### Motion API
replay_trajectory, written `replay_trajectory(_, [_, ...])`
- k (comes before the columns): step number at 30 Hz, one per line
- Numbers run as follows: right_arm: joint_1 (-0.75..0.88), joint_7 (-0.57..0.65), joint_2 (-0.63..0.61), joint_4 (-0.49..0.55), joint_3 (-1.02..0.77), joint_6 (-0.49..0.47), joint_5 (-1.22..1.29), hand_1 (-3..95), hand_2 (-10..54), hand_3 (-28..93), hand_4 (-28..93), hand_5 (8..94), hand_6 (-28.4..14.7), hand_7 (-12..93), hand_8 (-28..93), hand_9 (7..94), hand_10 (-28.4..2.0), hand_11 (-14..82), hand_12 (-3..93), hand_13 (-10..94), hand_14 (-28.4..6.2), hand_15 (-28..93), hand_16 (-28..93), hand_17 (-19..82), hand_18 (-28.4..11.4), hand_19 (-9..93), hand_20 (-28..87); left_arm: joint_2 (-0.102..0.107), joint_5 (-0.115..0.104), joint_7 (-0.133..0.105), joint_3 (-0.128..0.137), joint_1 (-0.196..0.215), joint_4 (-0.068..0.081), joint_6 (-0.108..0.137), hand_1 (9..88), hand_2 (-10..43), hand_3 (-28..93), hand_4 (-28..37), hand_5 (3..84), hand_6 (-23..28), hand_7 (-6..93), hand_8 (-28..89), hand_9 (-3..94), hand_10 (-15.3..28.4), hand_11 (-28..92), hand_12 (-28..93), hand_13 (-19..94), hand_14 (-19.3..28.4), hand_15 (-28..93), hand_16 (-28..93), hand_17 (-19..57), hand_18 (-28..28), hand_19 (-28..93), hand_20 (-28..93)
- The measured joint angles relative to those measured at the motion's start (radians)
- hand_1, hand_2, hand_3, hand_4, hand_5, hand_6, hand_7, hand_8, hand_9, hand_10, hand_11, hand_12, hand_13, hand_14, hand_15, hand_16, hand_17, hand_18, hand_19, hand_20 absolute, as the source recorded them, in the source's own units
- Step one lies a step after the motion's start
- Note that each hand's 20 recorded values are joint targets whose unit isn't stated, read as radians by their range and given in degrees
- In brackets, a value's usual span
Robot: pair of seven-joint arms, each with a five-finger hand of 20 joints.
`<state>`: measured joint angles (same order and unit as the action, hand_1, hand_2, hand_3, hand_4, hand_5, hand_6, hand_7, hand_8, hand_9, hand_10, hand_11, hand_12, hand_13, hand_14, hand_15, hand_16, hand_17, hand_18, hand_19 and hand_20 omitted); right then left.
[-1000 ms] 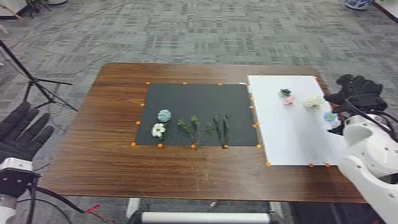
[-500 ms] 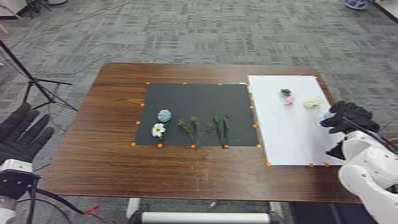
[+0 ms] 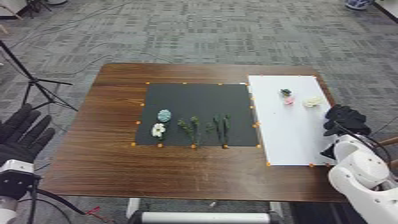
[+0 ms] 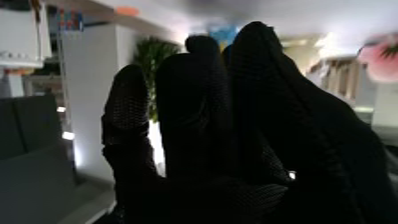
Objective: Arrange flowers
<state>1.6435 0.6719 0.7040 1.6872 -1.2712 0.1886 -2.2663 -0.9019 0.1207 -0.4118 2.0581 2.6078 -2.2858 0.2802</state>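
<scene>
My right hand (image 3: pixel 345 120) is over the right edge of the white board (image 3: pixel 282 140). In the right wrist view this hand (image 4: pixel 191 135) has its fingers extended close together, and a blurred blue flower (image 4: pixel 224 34) appears at their tips; whether they touch is unclear. On the board lie a pink flower (image 3: pixel 289 100), a dark one (image 3: pixel 285 92) and a cream one (image 3: pixel 312 102). The black mat (image 3: pixel 200 100) holds a pale blue flower (image 3: pixel 164 115), a white flower (image 3: pixel 158 130) and green stems (image 3: pixel 221 131). My left hand (image 3: pixel 22 137) is open beside the table's left side.
The brown table (image 3: pixel 178 175) carries the mat and board side by side, with small orange markers along their edges. A black tripod (image 3: pixel 34 80) stands on the floor at the left. In the right wrist view, a pink flower (image 4: pixel 384 62) is off beside the hand.
My right hand has come down and toward the robot along the board's right edge, covering the spot where the blue flower showed. The left hand has kept still.
</scene>
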Motion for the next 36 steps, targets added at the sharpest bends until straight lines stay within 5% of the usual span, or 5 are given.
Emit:
replay_trajectory(6, [0.024,-0.031,-0.001,0.013,-0.011,0.066,-0.013,59.1,-9.5,71,-28,63.8,-4.0,14,-12,65.3,-13.1,19.9,17.2,61,-6.8,61,50,30,-23.4,76,39,0.002,-0.001,-0.001,-0.002,0.01,-0.001,0.0,23.5,16.2,69,-28.3,37.2,7.1,10.3,-7,30.5,11.4,12,14,23,13.0,21,-1,-3.4,11.1,16,13])
replay_trajectory(14, [0.044,-0.039,-0.008,0.036,-0.002,0.087,-0.173,53.8,-9.5,77,-28,48.7,-4.7,14,-13,44.5,-14.5,13.7,12.8,54,-10.4,68,38,27,-23.0,75,37,0.002,-0.001,0.002,-0.005,0.009,-0.001,0.0,23.7,16.3,68,-28.3,37.2,7.1,10.3,-7,30.5,11.5,12,14,23,12.9,21,-1,-3.4,11.1,16,13])
replay_trajectory(23, [-0.076,-0.046,-0.009,-0.037,0.061,-0.105,-0.069,54.6,-9.5,76,-28,47.0,-4.7,13,-12,42.6,-14.2,13.3,11.6,54,-10.6,68,37,27,-23.2,75,36,0.005,0.0,0.01,-0.01,0.006,-0.001,0.001,23.8,16.3,68,-28.3,37.1,7.2,10.3,-7,30.5,11.5,12,14,23,12.9,21,-1,-3.4,11.1,16,13])
replay_trajectory(31, [-0.114,-0.019,-0.007,-0.118,0.08,-0.067,-0.074,61.6,-9.5,70,-28,52.1,-4.0,15,-13,52.6,-15.3,16.0,12.7,58,-6.1,61,39,29,-22.9,76,36,0.005,0.001,0.015,-0.006,0.009,-0.001,0.002,23.9,16.3,68,-28.3,37.1,7.1,10.4,-7,30.4,11.4,12,14,23,12.9,21,-1,-3.4,11.1,16,13])
replay_trajectory(36, [-0.114,-0.007,-0.005,-0.136,0.086,0.003,-0.074,64.5,-9.5,68,-28,59.4,-1.4,17,-13,66.1,-11.4,18.7,18.4,64,-4.8,58,47,31,-22.6,77,39,0.005,0.001,0.016,-0.003,0.014,-0.002,0.002,24.0,16.3,68,-28.3,37.2,7.1,10.4,-7,30.5,11.4,12,14,23,13.0,21,-1,-3.4,11.1,16,13])
